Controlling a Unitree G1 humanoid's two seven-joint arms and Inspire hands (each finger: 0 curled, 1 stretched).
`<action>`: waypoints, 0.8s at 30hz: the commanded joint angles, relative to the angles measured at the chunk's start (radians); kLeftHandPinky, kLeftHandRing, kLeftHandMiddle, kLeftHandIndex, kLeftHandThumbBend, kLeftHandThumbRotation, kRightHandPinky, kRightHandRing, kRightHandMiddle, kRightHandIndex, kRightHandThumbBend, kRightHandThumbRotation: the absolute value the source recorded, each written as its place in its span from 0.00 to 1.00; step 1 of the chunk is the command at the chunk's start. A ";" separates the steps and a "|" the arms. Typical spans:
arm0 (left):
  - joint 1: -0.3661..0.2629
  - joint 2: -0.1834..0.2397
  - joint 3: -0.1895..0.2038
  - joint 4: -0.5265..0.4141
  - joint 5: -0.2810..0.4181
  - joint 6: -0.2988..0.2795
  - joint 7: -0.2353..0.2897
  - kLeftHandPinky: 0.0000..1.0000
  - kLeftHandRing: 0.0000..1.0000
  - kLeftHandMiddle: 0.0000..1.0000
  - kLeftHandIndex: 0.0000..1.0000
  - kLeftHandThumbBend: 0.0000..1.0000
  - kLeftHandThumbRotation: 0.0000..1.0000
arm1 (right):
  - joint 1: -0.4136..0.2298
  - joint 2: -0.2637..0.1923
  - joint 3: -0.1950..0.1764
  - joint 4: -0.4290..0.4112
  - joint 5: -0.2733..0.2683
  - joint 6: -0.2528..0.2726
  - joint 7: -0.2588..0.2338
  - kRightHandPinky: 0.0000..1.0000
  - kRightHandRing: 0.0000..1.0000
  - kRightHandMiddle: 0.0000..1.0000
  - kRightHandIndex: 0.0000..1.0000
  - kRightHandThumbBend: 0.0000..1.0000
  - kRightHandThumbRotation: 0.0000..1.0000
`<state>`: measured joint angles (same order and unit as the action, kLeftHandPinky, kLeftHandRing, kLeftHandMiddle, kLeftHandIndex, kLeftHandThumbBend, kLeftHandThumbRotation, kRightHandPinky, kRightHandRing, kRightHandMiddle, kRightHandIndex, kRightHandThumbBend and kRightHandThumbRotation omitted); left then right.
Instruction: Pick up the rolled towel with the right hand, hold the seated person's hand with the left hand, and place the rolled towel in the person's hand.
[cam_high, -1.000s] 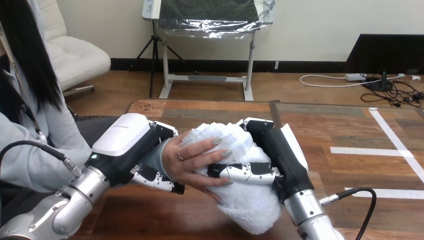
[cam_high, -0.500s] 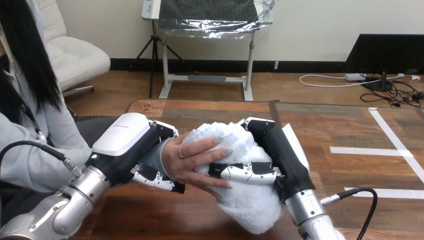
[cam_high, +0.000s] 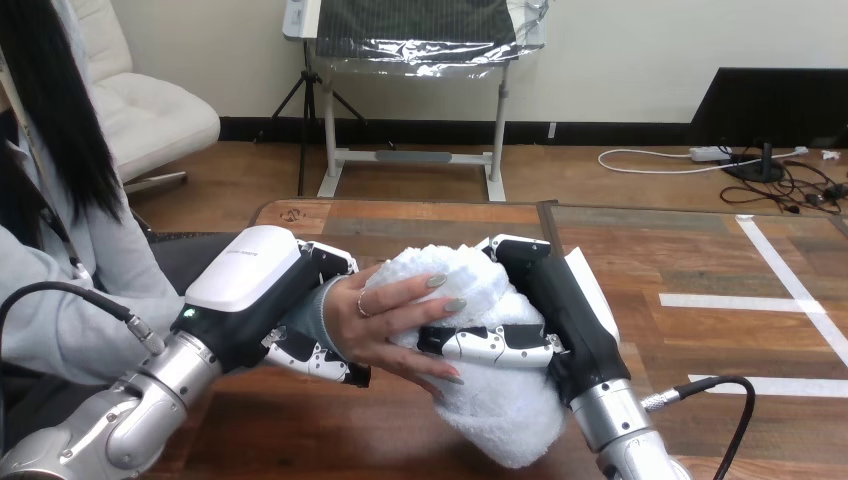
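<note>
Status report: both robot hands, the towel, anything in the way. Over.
Left robot hand curled round the person's wrist. Right robot hand shut on the rolled towel, the person's hand resting on it. Nothing seen in the way.

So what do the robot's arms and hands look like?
The left forearm and right forearm are silver metal cylinders. The left hand is black under a smooth white shell; the right hand is black with black-and-white jointed fingers. A black cable loops from each.
</note>
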<state>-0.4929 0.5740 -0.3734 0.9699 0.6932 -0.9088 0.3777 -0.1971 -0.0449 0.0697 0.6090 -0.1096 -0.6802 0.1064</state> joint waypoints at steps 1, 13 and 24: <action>-0.060 -0.022 0.010 -0.016 -0.019 -0.018 0.002 0.28 0.33 0.38 0.43 1.00 0.24 | -0.088 0.018 0.000 -0.023 0.024 -0.024 0.002 0.27 0.32 0.39 0.41 0.86 0.00; -0.056 -0.021 0.015 -0.023 -0.031 -0.010 -0.023 0.30 0.34 0.39 0.43 1.00 0.24 | -0.090 0.010 0.005 -0.030 0.008 0.004 0.001 0.28 0.34 0.43 0.46 0.89 0.02; -0.049 -0.018 0.018 -0.027 -0.040 -0.015 -0.026 0.31 0.36 0.40 0.44 1.00 0.23 | -0.086 -0.003 0.016 -0.059 -0.021 0.069 0.003 0.46 0.55 0.61 0.59 0.94 0.14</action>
<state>-0.4929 0.5713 -0.3734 0.9698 0.6770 -0.9083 0.3480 -0.1975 -0.0494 0.0718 0.6050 -0.1196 -0.6347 0.1085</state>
